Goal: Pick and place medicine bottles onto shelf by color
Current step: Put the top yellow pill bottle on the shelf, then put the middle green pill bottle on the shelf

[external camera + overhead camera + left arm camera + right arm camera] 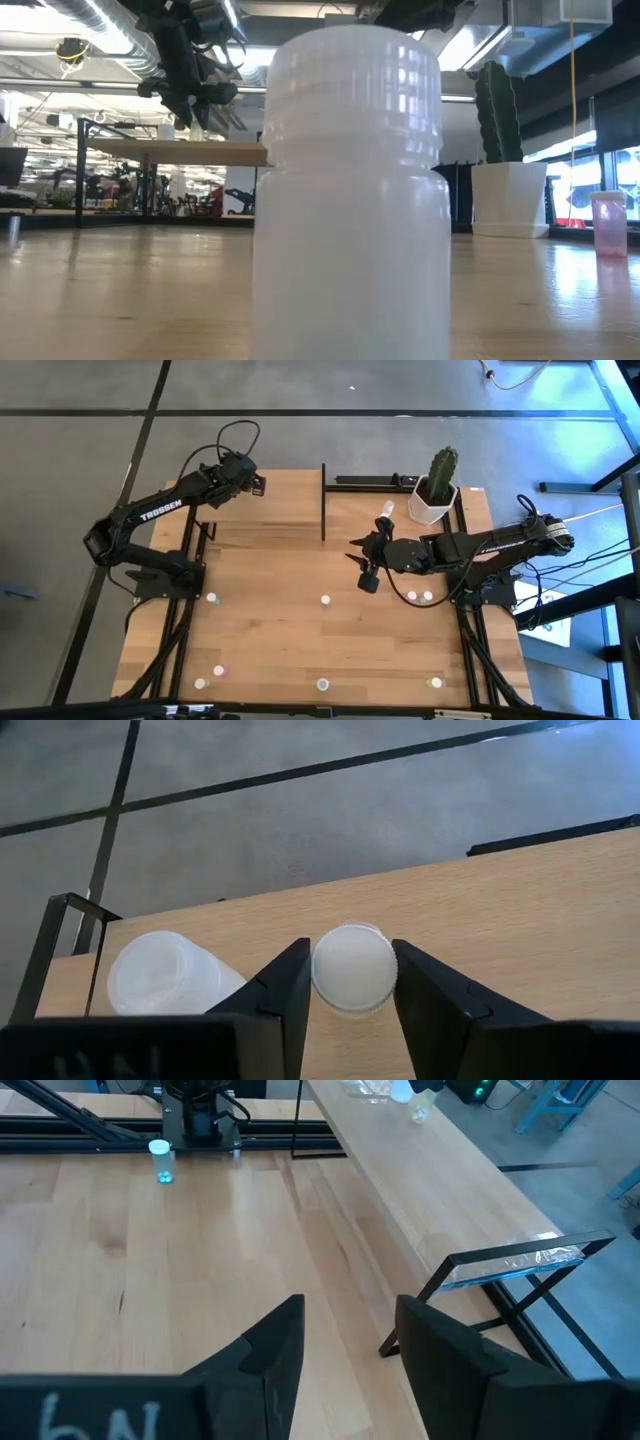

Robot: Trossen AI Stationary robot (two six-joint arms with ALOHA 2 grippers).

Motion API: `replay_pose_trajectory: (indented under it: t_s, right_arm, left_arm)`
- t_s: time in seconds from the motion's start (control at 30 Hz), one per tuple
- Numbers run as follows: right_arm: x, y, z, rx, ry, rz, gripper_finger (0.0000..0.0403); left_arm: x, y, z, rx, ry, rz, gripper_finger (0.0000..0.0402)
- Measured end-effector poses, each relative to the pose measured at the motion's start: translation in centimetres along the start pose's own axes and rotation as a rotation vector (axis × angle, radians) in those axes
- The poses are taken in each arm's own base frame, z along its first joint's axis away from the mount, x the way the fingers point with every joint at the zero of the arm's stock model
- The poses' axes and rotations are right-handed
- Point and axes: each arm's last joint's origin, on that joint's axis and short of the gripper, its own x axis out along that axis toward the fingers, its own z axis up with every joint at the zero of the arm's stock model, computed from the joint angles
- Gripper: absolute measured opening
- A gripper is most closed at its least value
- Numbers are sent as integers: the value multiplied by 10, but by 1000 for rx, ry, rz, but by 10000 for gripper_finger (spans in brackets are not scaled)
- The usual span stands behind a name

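My left gripper (256, 482) is over the far left end of the light-wood shelf (290, 495), opening around a white bottle (353, 967) that I see cap-up between its fingers. A second white bottle (165, 976) stands upright on the shelf beside it. My right gripper (359, 565) is open and empty above the table, right of centre, near the shelf's front edge; it also shows in the right wrist view (350, 1308). Several small bottles stand on the table, among them a white one (325, 600) and a pink pair (419, 596). My left gripper has the white bottle's cap (330, 982) between its two fingers, one on each side of the rim. The fingers come from above, pointing down. The bottle is upright over the shelf board; whether its base rests on the board I cannot tell.
A white pot with a green cactus (435, 488) stands at the table's back right corner, with a pale bottle (387, 510) near it. A black bar marks the shelf's right end. More bottles stand along the near edge (322, 683). One white bottle (350, 190) fills the low view.
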Motion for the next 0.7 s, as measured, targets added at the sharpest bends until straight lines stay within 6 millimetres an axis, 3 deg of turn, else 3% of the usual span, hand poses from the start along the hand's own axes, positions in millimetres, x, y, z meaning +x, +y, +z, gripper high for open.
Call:
replay_pose_trajectory:
  t_s: [0.37, 0.7]
  right_arm:
    - [0, 0, 0, 0, 0, 0, 161]
    - [0, 0, 0, 0, 0, 1, 161]
  left_arm:
    - [0, 0, 0, 1, -4, 8, 217]
    - [-7, 4, 2, -15, -24, -3, 235]
